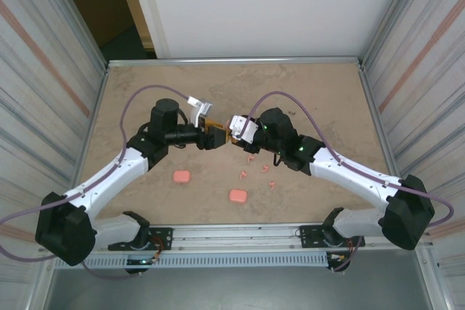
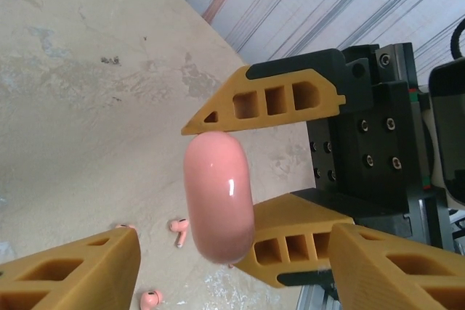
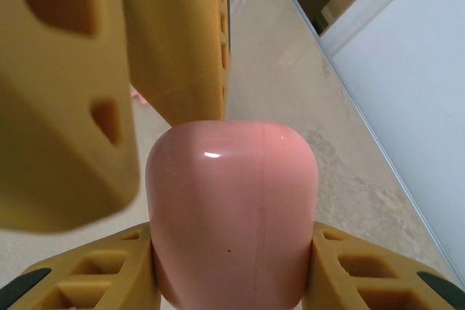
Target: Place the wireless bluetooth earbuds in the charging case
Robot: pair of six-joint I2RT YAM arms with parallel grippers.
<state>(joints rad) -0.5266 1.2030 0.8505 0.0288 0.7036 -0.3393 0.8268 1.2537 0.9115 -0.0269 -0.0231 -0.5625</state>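
A pink charging case (image 2: 218,201) is clamped between the orange fingers of the right gripper (image 3: 232,281) and is held clear of the table (image 1: 145,85), above its middle. The left gripper (image 1: 216,136) is faced tip to tip with the right one. Its fingers (image 2: 80,270) are spread wide, with nothing gripped between them. Whether they touch the case cannot be told. The earbuds (image 1: 243,174) are scattered loose on the table, between its middle and its near edge. Two more pink cases (image 1: 182,176) are laid flat beside them, nearer the near edge and apart from each other.
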